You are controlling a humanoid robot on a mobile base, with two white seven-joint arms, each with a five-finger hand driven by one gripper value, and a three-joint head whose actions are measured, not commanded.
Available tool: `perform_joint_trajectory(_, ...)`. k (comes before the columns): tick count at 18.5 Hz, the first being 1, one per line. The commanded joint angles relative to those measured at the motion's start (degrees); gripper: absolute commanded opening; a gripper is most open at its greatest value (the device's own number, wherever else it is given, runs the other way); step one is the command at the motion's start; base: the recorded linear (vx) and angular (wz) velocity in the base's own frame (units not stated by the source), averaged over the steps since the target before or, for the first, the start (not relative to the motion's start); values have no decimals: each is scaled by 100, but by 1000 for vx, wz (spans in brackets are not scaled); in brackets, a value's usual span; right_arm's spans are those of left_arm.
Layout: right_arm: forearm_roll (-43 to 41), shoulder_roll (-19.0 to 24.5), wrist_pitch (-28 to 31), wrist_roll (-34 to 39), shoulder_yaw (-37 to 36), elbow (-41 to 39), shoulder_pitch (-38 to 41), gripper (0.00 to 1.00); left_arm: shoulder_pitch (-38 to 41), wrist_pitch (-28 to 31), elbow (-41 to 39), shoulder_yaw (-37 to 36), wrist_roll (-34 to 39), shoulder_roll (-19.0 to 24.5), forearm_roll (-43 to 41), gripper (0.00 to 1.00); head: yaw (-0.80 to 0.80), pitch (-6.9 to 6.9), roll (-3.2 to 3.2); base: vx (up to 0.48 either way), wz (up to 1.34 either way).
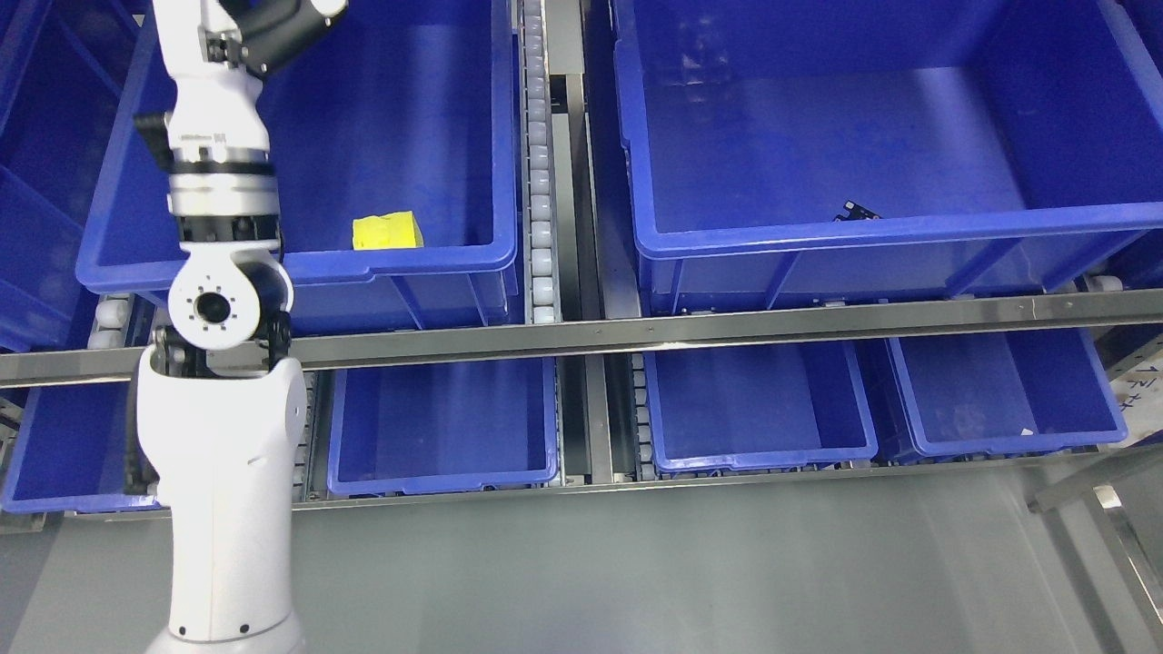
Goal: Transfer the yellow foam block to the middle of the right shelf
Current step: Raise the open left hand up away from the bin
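Observation:
A yellow foam block (387, 231) lies on the floor of the large blue bin (300, 263) on the left shelf, near its front wall. My left arm (218, 309) rises from the bottom left, passes over that bin's front left corner and runs out of the picture at the top. Its hand is cut off by the top edge. The large blue bin (872, 232) on the right shelf holds only a small dark item (857, 212) near its front wall. My right arm does not show.
A roller track (541, 182) and a grey post separate the two upper bins. A steel rail (727, 327) crosses in front. Below it stand smaller blue bins (442, 427) (759, 409) (1004, 395). Grey floor lies in front.

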Motion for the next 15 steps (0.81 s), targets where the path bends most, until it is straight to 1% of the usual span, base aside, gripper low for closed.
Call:
perform_joint_trajectory(1,-9,-100,2,4,0,-100,-17,100,538,-253,-186,219,-22,100,4,100,0,0,0,0,0)
perform_joint_trajectory(7,0,-100,2,4,0,-100,-17,100,873,-341,-195,263,-21,100,4,100,0,0,0,0,0)
perform_joint_trajectory(15,0,-100,2,4,0,-100,-9,100,970,-113,-195,325,-21,100,30,100,0,0,0,0,0)
